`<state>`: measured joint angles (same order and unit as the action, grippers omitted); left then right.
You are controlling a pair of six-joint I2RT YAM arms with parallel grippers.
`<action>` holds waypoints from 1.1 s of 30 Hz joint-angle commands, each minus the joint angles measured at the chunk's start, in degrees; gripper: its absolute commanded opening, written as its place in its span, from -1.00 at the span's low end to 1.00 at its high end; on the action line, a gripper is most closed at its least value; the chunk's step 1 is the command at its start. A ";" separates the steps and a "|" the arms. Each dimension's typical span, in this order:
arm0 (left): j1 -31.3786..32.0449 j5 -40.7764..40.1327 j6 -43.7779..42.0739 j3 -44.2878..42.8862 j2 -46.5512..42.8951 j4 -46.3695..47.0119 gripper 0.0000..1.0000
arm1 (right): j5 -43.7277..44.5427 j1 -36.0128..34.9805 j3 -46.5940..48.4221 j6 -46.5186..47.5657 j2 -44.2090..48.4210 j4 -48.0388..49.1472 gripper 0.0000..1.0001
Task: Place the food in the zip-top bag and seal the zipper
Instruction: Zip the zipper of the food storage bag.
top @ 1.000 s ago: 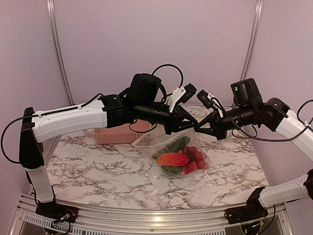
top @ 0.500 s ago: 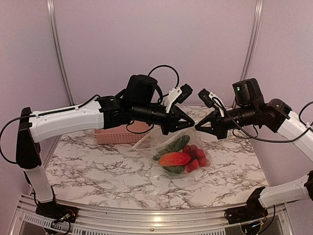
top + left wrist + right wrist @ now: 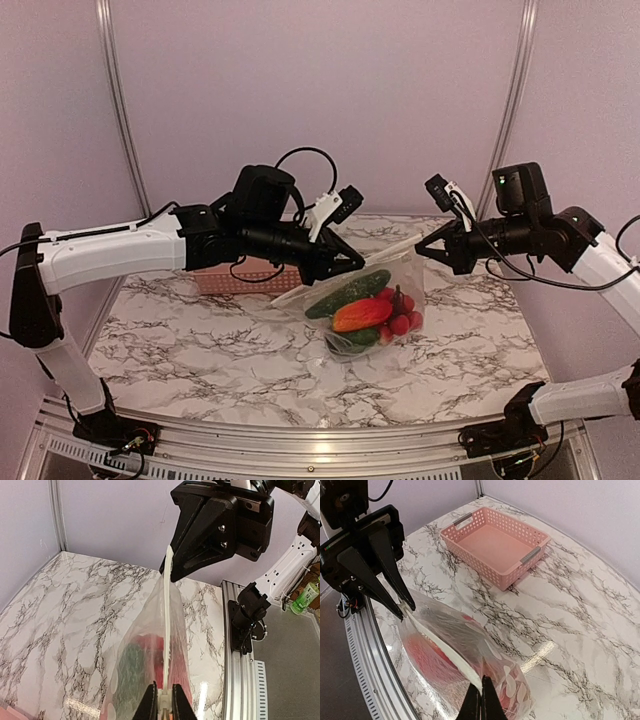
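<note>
Clear zip-top bag (image 3: 372, 302) is held by its zipper (image 3: 165, 625), stretched lengthwise between left pincer (image 3: 161, 702) and right pincer (image 3: 481, 697), the right pinched on one end, the left partway along.

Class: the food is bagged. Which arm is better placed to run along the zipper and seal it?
Probably the left. The left gripper pinches partway along the zipper, which runs taut straight ahead of it to the right gripper, a ready anchor.

A white, black-veined marble table (image 3: 200, 350) spreads beneath the fingers (image 3: 148, 705); plain lilac walls (image 3: 320, 90) rise beyond them, aluminium posts (image 3: 113, 100) in the corners, even light.
</note>
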<state>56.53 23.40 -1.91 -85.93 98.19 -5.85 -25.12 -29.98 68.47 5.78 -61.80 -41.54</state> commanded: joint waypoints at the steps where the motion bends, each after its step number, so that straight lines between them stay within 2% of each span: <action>1: -1.07 -2.05 -0.75 4.71 -4.40 -5.50 -0.89 | 5.71 2.65 0.03 -1.50 1.21 3.28 -1.00; 21: -2.69 -6.05 -1.14 21.28 -13.50 -3.21 -0.84 | 10.81 4.05 0.18 -3.45 -2.42 3.04 -1.00; 33: -3.27 -8.16 0.63 27.21 -17.57 -2.13 -0.82 | 10.63 4.14 -0.52 -4.01 -3.32 4.08 -1.00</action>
<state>54.00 16.78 -2.13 -61.25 82.50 -4.03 -18.72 -27.68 67.24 2.94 -65.17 -40.58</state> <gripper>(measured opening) 0.091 0.002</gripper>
